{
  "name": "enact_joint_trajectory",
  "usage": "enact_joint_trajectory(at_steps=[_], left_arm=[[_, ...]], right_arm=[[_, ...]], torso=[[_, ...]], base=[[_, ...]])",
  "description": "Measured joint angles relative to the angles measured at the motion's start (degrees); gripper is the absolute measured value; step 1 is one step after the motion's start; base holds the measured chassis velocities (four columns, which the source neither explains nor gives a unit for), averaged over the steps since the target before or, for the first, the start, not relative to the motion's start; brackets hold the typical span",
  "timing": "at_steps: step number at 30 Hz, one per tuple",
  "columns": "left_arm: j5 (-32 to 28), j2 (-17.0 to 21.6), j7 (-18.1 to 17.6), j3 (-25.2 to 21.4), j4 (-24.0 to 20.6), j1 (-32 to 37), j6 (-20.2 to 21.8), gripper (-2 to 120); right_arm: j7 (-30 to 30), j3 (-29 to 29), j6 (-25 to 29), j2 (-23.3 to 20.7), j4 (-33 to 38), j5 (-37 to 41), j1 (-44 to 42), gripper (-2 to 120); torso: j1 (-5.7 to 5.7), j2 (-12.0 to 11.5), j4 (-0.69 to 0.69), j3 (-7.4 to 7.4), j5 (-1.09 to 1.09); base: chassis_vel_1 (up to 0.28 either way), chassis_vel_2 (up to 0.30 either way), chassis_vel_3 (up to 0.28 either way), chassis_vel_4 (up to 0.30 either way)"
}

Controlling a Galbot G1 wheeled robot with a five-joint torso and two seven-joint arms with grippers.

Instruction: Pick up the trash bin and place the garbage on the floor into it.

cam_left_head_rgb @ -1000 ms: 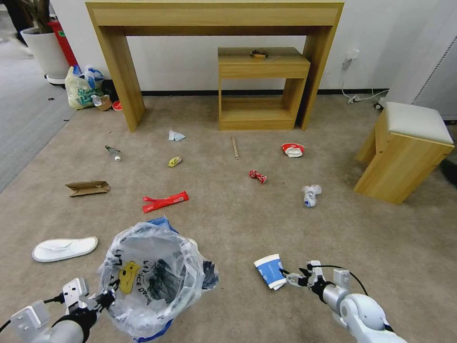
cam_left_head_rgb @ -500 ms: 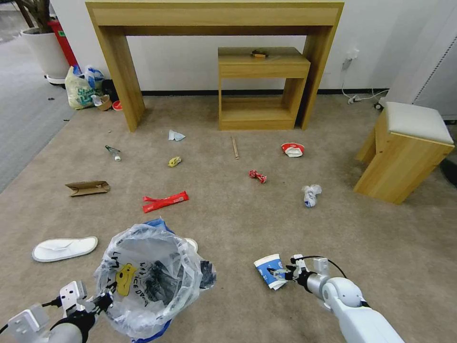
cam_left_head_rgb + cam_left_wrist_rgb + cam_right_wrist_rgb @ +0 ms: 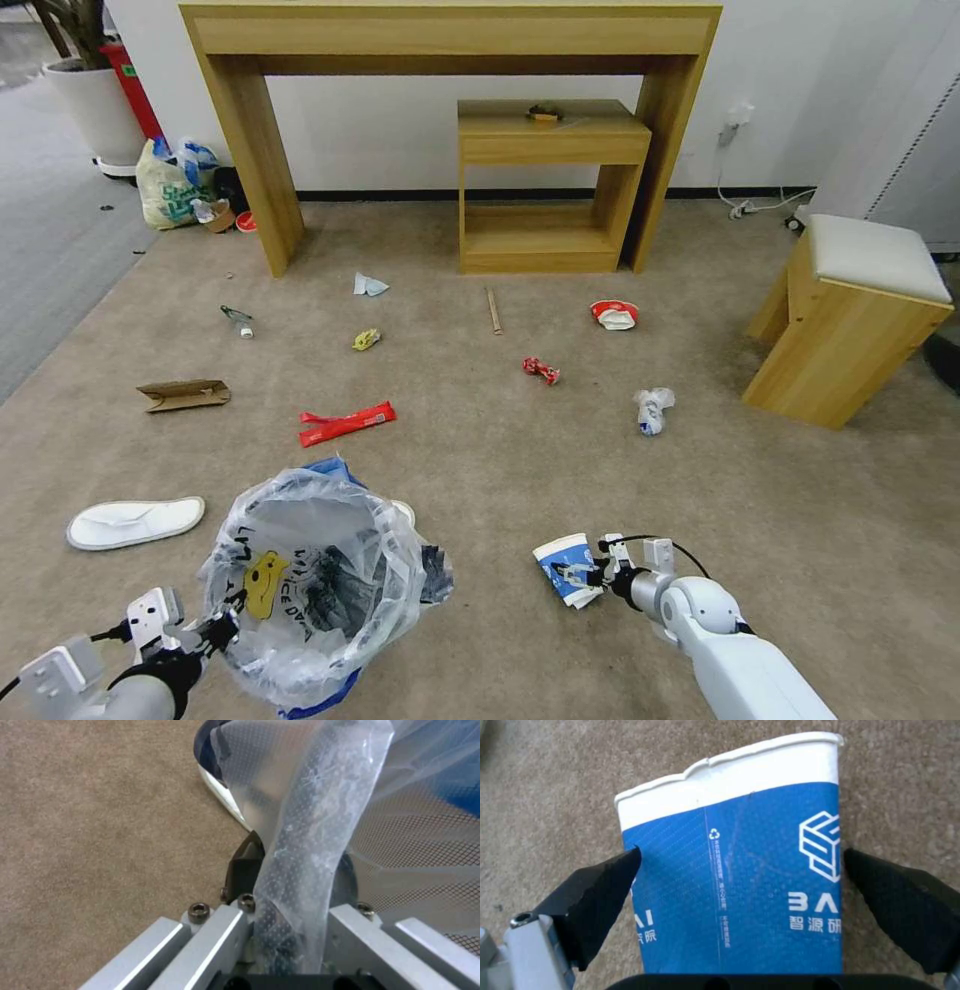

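The trash bin (image 3: 320, 590), dark and lined with a crinkly clear bag, hangs at lower left with my left gripper (image 3: 215, 632) shut on its rim; in the left wrist view the fingers (image 3: 245, 866) clamp the bag-covered rim (image 3: 310, 832). A blue-white paper cup (image 3: 567, 568) lies on its side on the beige carpet. My right gripper (image 3: 582, 575) is open astride it, one black fingertip (image 3: 615, 877) at each side of the cup (image 3: 740, 832). Other garbage lies around: a white slipper (image 3: 135, 521), a red wrapper (image 3: 347, 422), brown cardboard (image 3: 184, 394), a wooden stick (image 3: 493, 310), a crumpled cup (image 3: 614, 313), a tissue (image 3: 653, 409).
A tall wooden desk (image 3: 450, 40) and a small side table (image 3: 545, 185) stand against the far wall. A padded wooden stool (image 3: 850, 315) sits at right. A yellowish printed bag (image 3: 172, 185) and a plant pot (image 3: 95, 105) are at far left, beside grey carpet.
My right gripper has come down and leftward until its fingers straddle the paper cup. The bin in my left gripper has barely moved.
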Motion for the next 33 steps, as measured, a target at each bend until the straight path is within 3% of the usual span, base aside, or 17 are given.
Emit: enact_joint_trajectory(at_steps=[19, 22, 25, 29, 33], left_arm=[[-0.45, 0.02, 0.15, 0.12, -0.47, 0.36, 0.0, 0], [-0.48, 0.05, 0.19, 0.12, -0.58, 0.45, 0.0, 0], [-0.5, -0.03, 0.34, 0.14, -0.73, 0.58, 0.0, 0], [-0.5, -0.05, 0.43, 0.22, -0.73, 0.59, 0.0, 0], [-0.62, -0.01, 0.65, 0.25, -0.75, 0.58, -0.01, 0]], right_arm=[[1.49, -0.62, -0.06, 0.72, 2.05, -0.45, -1.29, 100], [1.62, -0.62, -0.06, 0.84, 2.16, -0.49, -1.27, 95], [2.54, -1.1, 0.02, 1.09, 3.24, -0.51, -1.81, 77], [2.91, -1.37, 0.11, 1.06, 3.64, -0.53, -2.12, 67], [3.66, -1.6, 0.33, 1.06, 4.07, -0.6, -2.38, 47]], torso=[[0.0, 0.0, 0.02, 0.0, 0.04], [0.0, 0.0, 0.02, 0.01, 0.03], [0.0, 0.0, 0.02, 0.0, 0.04], [0.0, 0.0, 0.02, 0.01, 0.04], [0.0, 0.0, 0.02, 0.01, 0.04]], base=[[0.0, 0.0, 0.0, 0.0], [0.0, 0.0, 0.0, 0.0], [0.0, 0.0, 0.0, 0.0], [0.0, 0.0, 0.0, 0.0], [0.0, 0.0, 0.0, 0.0]])
